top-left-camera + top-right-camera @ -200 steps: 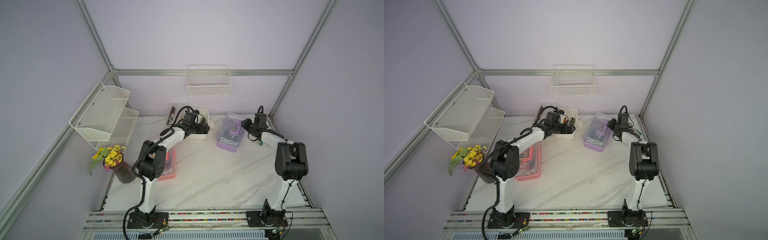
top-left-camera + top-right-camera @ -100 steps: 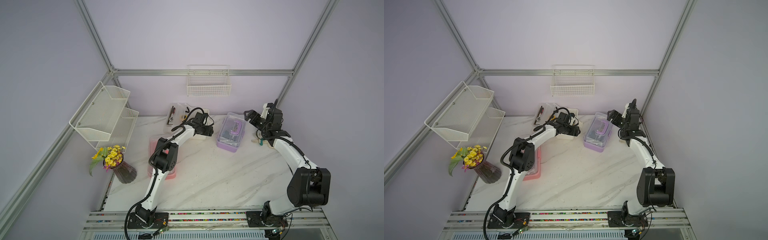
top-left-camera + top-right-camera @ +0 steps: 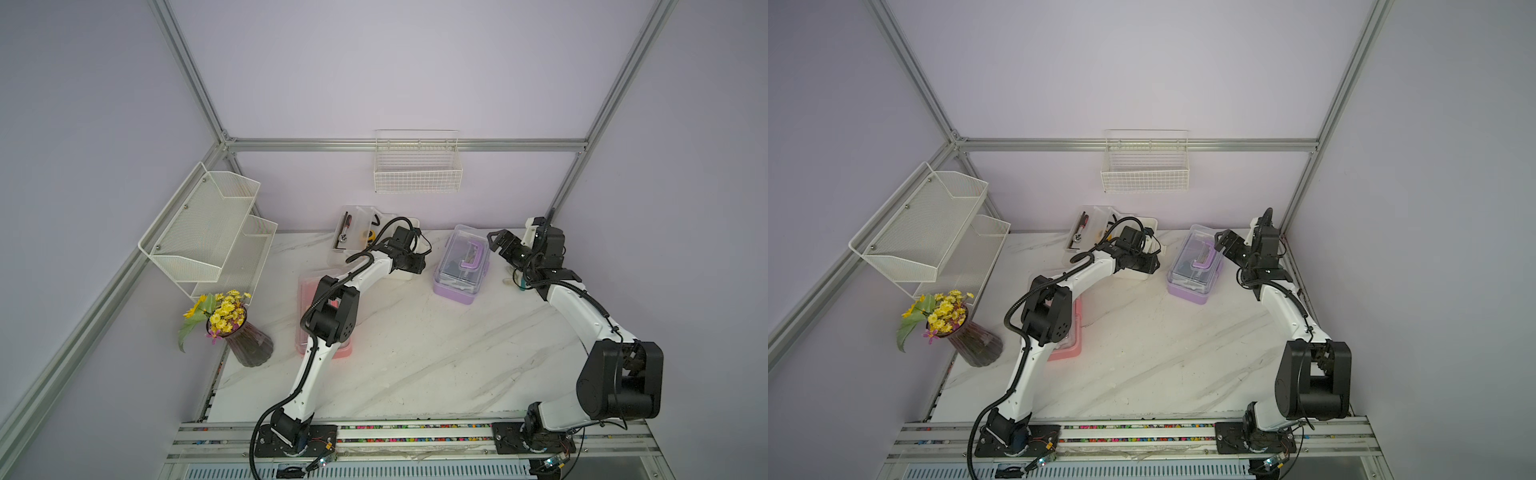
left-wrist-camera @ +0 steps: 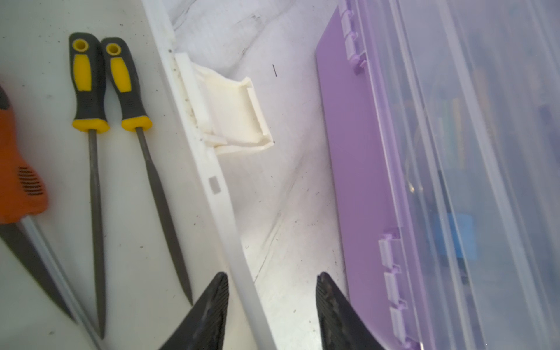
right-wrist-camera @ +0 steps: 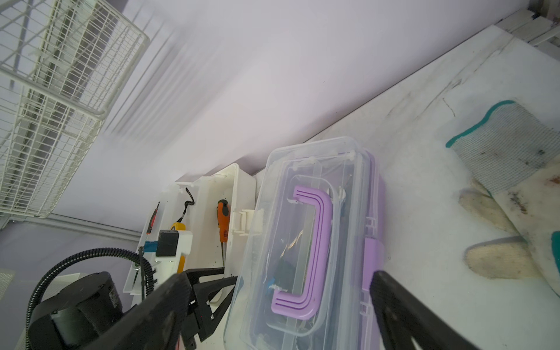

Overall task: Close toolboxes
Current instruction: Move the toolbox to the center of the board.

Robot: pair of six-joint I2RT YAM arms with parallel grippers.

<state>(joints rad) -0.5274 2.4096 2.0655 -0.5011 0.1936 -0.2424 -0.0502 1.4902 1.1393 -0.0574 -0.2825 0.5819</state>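
The white toolbox [image 3: 409,222] lies open at the back, with files and a screwdriver inside; its latch [image 4: 233,112] hangs loose. My left gripper [image 3: 415,266] [image 4: 272,303] straddles the box's right rim [image 4: 218,188] with a gap on both sides, so it is only part shut. The purple toolbox [image 3: 461,266] [image 5: 318,242] stands beside it with its clear lid down. My right gripper [image 3: 498,243] [image 5: 278,277] hovers wide open above that box's right end, holding nothing. In both top views my left arm partly hides the pink toolbox [image 3: 328,353] [image 3: 1067,353].
A work glove [image 5: 500,136] with teal trim lies on the table right of the purple toolbox. A vase of yellow flowers [image 3: 245,336] stands at the table's left edge. A wire basket [image 3: 417,174] hangs on the back wall and mesh shelves [image 3: 208,232] on the left wall.
My left gripper moved right to the white toolbox's right rim and its jaws narrowed. My right gripper lifted back off the purple toolbox and opened wide, and that arm's elbow swung outward.
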